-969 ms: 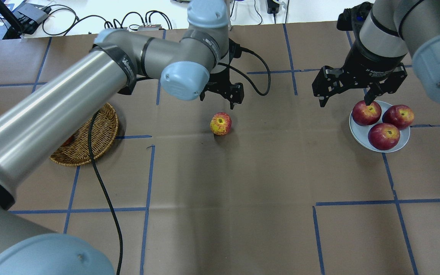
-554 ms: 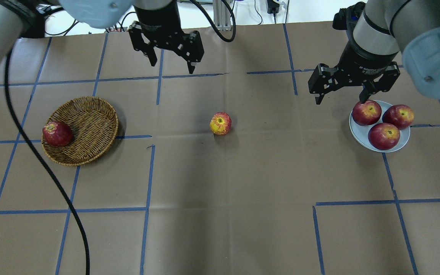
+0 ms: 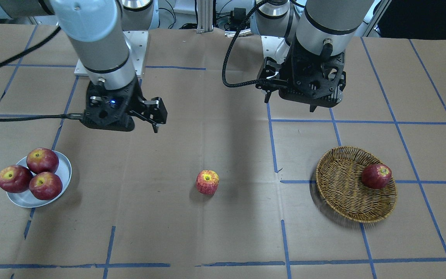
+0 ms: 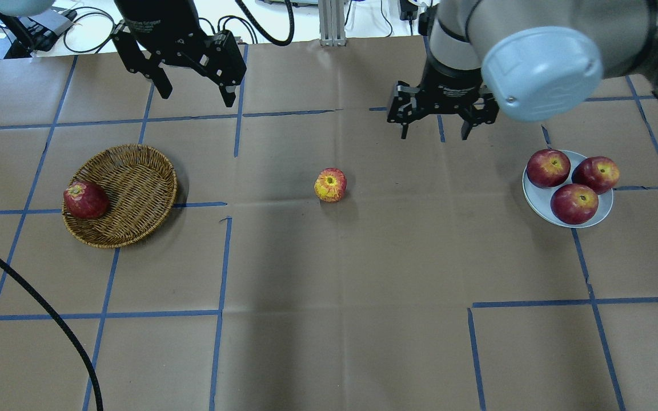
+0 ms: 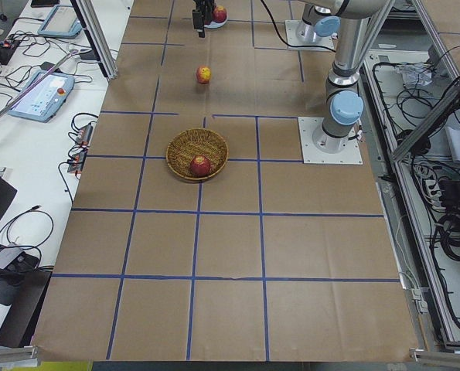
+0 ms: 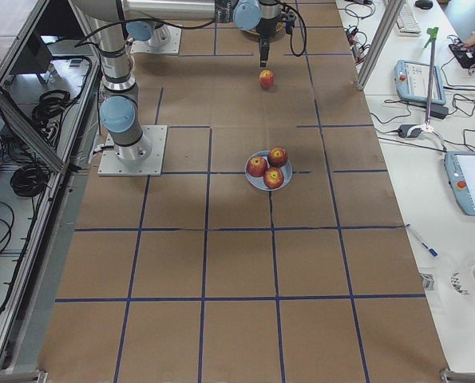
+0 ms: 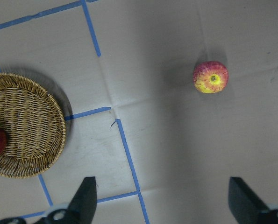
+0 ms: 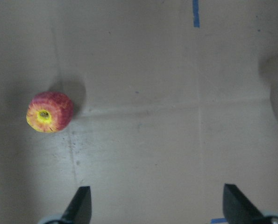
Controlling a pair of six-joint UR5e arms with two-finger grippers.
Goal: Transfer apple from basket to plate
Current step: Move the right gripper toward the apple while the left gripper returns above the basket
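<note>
The pinkish-red streaked apple (image 4: 330,184) lies on the bare table mid-way between basket and plate, its yellow hollow up; it also shows in the left wrist view (image 7: 210,77) and the right wrist view (image 8: 50,112). The wicker basket (image 4: 135,188) at the left holds a darker crimson apple (image 4: 85,200). The pale plate (image 4: 537,200) at the right holds three glossy red apples (image 4: 573,202). My left gripper (image 4: 197,98) is open and empty, above the table behind the basket. My right gripper (image 4: 435,136) is open and empty, behind and to the right of the streaked apple.
Brown paper with blue tape lines (image 4: 220,257) covers the table. A black cable (image 4: 49,314) crosses the near left corner. Cables and boxes (image 4: 49,23) lie past the far edge.
My left arm has swung back and to the left, away from the streaked apple, uncovering the basket. My right gripper has moved left from over the plate towards the table's middle. Both stay open.
</note>
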